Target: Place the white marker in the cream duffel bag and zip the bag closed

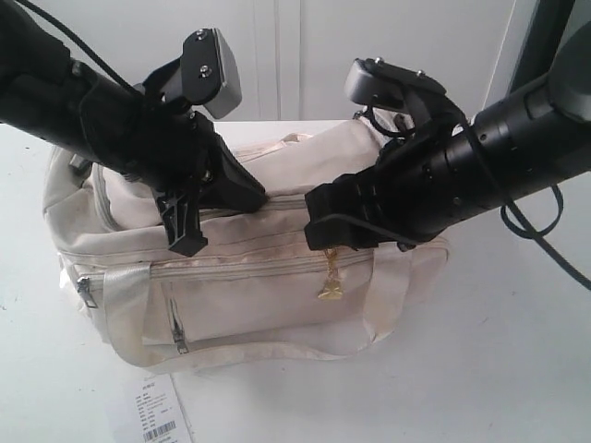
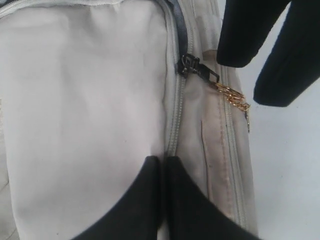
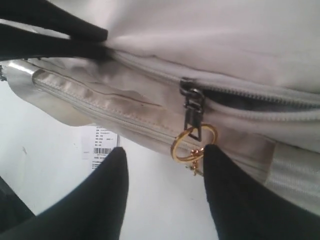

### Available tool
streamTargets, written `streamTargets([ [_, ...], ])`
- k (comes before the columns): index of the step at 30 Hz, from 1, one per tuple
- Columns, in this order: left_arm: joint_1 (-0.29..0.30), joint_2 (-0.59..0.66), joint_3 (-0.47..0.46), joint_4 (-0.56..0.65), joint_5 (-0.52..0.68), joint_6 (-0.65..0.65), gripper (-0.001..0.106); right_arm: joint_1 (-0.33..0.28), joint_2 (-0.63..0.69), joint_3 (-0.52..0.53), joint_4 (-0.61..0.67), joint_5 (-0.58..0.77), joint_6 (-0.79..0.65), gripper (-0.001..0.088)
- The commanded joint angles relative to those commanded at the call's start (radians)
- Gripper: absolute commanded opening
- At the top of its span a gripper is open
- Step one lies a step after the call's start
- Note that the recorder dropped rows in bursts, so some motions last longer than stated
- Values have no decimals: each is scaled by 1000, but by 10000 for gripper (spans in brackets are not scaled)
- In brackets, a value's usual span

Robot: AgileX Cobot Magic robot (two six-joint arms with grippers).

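The left end effector (image 2: pixel 164 163) has its two black fingers pressed together on the top of the cream duffel bag (image 1: pixel 263 309), pinching the fabric right along the line of the main zip. From where I stand its arm comes in from the left and leans over the bag's top panel.

Just beyond those fingertips the zip teeth run closed up to the dark metal zip slider (image 3: pixel 192 96). Past the slider the zip gapes open, showing a dark slit. A gold ring (image 3: pixel 194 143) hangs from the slider's pull tab, with a short gold chain dangling below it down the front of the bag.

The right end effector (image 3: pixel 165 150) is partly open, holding nothing. Its fingers stand on either side of the gold ring, and one fingertip (image 3: pixel 215 155) is just beside the ring; whether it touches I cannot tell. The two end effectors point towards each other across the top of the bag, near but apart.

The bag itself sits on the white worktop (image 1: pixel 489 369), lying lengthwise with its front facing me. A zipped front pocket (image 1: pixel 249 295) runs across that face, and a webbing handle (image 1: pixel 231 358) droops in a loop onto the worktop below it. A white paper tag (image 1: pixel 159 417) with a barcode lies on the worktop just in front of the bag's left end.
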Motion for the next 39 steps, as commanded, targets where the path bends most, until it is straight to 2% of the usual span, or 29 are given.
streamTargets([
  [4,0,0,0,0,0,0,0,35,0,0,-32,-39,1,452],
  [9,0,0,0,0,0,-2,0,59,1,0,-134,-66,23,452],
  [13,0,0,0,0,0,-2,0,64,1,0,-226,-79,136,452],
  [16,0,0,0,0,0,-2,0,100,1,0,-280,-89,196,452],
  [19,0,0,0,0,0,-2,0,164,1,0,-446,-109,370,452],
  [22,0,0,0,0,0,-2,0,219,1,0,-708,-127,618,452],
  [26,0,0,0,0,0,-2,0,269,1,0,-880,-130,803,454],
  [32,0,0,0,0,0,-6,0,287,16,0,-897,-156,859,535],
  [39,0,0,0,0,0,-10,0,296,96,0,-911,-188,897,525],
])
